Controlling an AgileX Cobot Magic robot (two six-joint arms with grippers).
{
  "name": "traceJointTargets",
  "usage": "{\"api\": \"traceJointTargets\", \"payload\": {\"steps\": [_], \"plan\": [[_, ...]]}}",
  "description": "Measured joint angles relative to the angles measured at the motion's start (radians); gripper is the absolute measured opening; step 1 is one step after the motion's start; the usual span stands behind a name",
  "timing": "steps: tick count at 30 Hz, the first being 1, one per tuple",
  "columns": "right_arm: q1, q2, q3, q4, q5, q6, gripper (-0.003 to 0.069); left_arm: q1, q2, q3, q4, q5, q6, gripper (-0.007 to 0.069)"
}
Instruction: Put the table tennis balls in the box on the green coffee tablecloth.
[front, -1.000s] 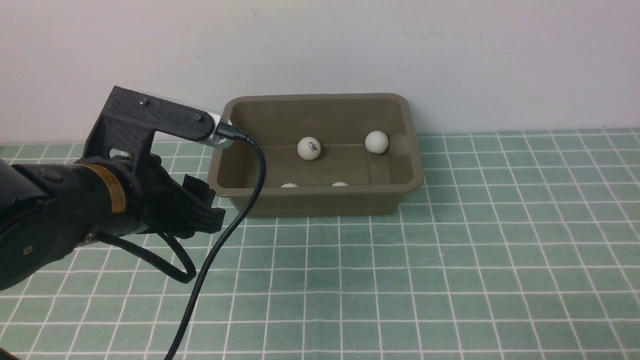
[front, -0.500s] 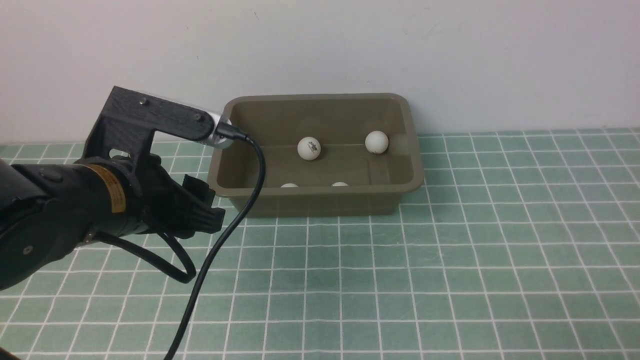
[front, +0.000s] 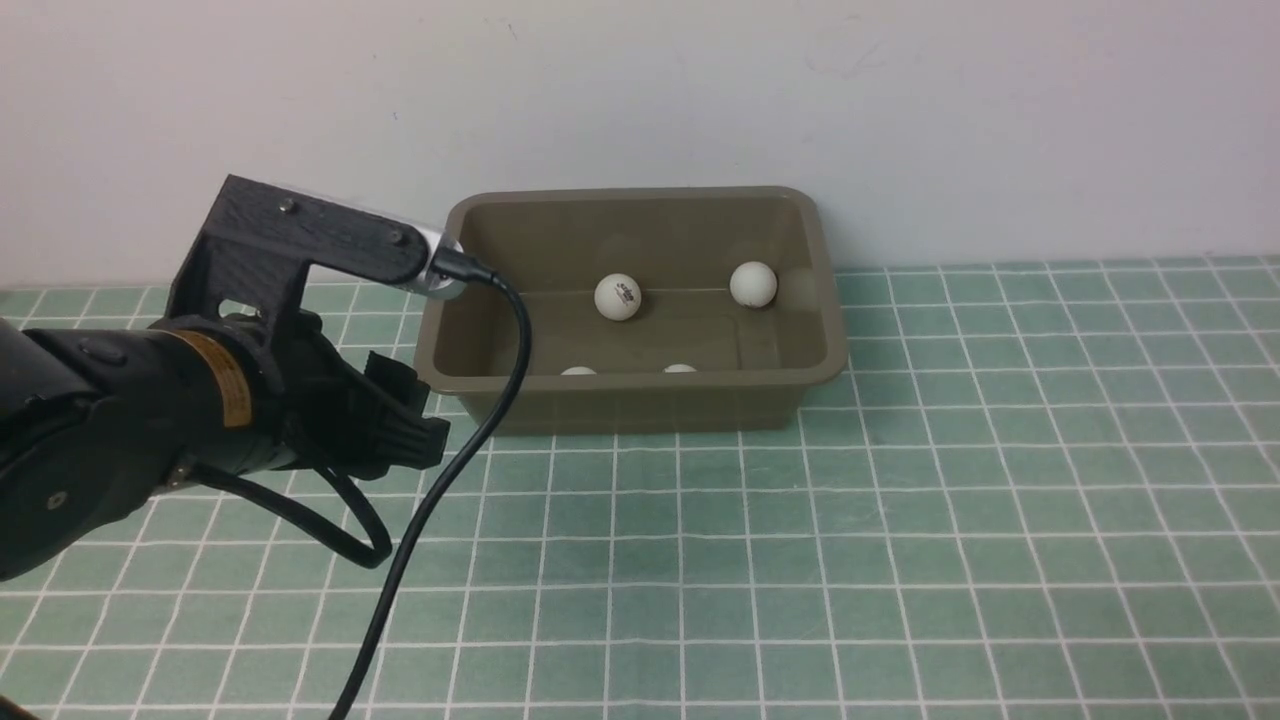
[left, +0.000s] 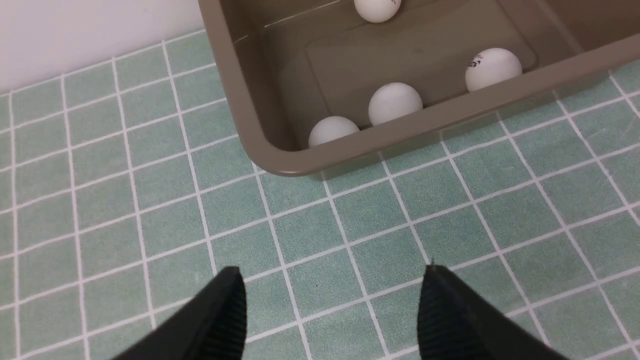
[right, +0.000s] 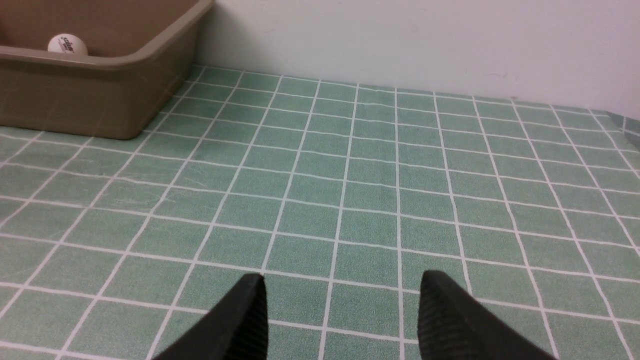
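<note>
The left gripper (left: 332, 300) is standing open, its two black fingers (left: 220, 320) spread apart with only bare cloth showing between them; it is holding nothing and touching nothing. In the front view the left arm (front: 150, 420) is hanging over the cloth just beside the box's near left corner, with its black cable (front: 470, 440) looping down across the grid.

The right gripper (right: 340, 315) is also standing open and empty, its fingers (right: 235, 325) parted over the green tablecloth (right: 350, 190), well apart from the box. It is showing only in its own wrist view.

The box (front: 630, 395) is sitting on the green tablecloth (front: 900, 520) against the white wall (front: 900, 100). Balls are lying inside it: in the front view a ball with a dark logo (front: 618, 296) is resting near the middle of the floor, a plain ball (front: 753, 284) is sitting toward the far right corner, and two more (front: 579, 371) (front: 680, 368) are peeking just over the near rim. The left wrist view is showing three balls (left: 333, 131) (left: 395, 102) (left: 493, 68) lined along the near wall, plus one (left: 376, 9) farther in. No ball is lying on the cloth in any view.

Against the frames from a second ago, almost nothing is changing: the left arm is staying in nearly the same place with only a very slight shift, its fingers are keeping the same spread, and the balls and the box are lying exactly where they were.
</note>
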Motion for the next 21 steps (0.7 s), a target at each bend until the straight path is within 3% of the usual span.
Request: {"api": "traceJointTargets", "payload": {"steps": [5,12,16,21], "plan": [[0.0,0.0,0.0,0.0,-0.003,0.0,0.0379,0.003,-0.01,0.0,0.016,0.038,0.004,0.0415],[0.0,0.0,0.0,-0.001,-0.003,0.0,0.0379,0.014,-0.223,0.001,0.064,0.32,0.004,0.0415],[0.0,0.0,0.0,-0.001,-0.003,0.0,0.0379,0.096,-0.483,0.035,0.081,0.366,0.004,0.0415],[0.0,0.0,0.0,-0.001,-0.003,0.0,0.0379,0.329,-0.784,0.212,0.091,0.241,0.0,0.0415]]}}
